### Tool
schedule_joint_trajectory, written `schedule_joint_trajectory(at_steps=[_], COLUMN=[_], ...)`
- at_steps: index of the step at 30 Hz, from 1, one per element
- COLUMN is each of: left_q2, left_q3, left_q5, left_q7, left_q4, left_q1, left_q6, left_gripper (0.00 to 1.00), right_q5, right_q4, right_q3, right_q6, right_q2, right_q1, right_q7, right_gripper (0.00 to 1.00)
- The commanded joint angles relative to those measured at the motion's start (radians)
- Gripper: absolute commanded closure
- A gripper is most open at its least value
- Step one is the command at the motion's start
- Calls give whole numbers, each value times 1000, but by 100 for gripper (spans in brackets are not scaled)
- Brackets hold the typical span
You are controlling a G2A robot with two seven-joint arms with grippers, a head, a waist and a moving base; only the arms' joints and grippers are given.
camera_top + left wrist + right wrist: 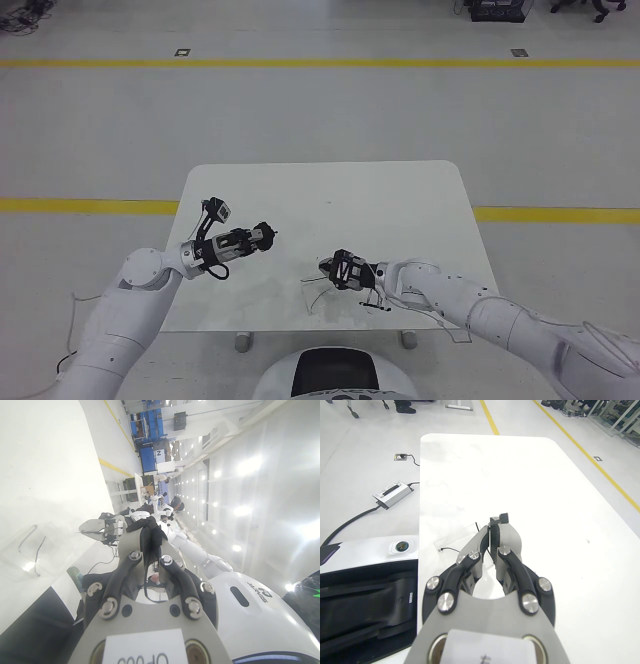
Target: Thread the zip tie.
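Note:
My right gripper (330, 268) (491, 530) is shut on a black zip tie (504, 517) just above the white table (400, 200), near its front edge. The tie's square head sticks out past the fingertips. My left gripper (268, 235) (150, 525) hangs to the left of it, a short gap away. It is shut on a thin black strap (145, 575) that runs back between the fingers toward the palm. In the left wrist view the right gripper (90, 527) shows farther off, with a thin black tip pointing out of it.
A clear plastic sheet (318, 290) (455, 542) (37, 547) lies on the table under the right gripper, with loose black ties (448, 549) on it. A grey power box (392, 493) with cables sits on the floor beside the table.

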Motion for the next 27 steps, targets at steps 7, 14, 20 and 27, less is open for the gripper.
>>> schedule_joint_trajectory(at_steps=[7, 14, 20, 27], left_q2=[0, 0, 0, 5], left_q3=[0, 0, 0, 13], left_q5=[0, 0, 0, 132], left_q7=[0, 0, 0, 34], left_q4=[0, 0, 0, -40], left_q1=[0, 0, 0, -3], left_q6=[0, 0, 0, 0], left_gripper=[100, 100, 100, 100], right_q5=[121, 247, 255, 274], right_q4=[-34, -113, -128, -137], right_q3=[32, -1, -1, 12], right_q6=[-1, -1, -1, -1], right_q2=[33, 80, 89, 88], right_q1=[-26, -5, -4, -16], right_q7=[-73, -58, -49, -52], right_gripper=[100, 100, 100, 100])
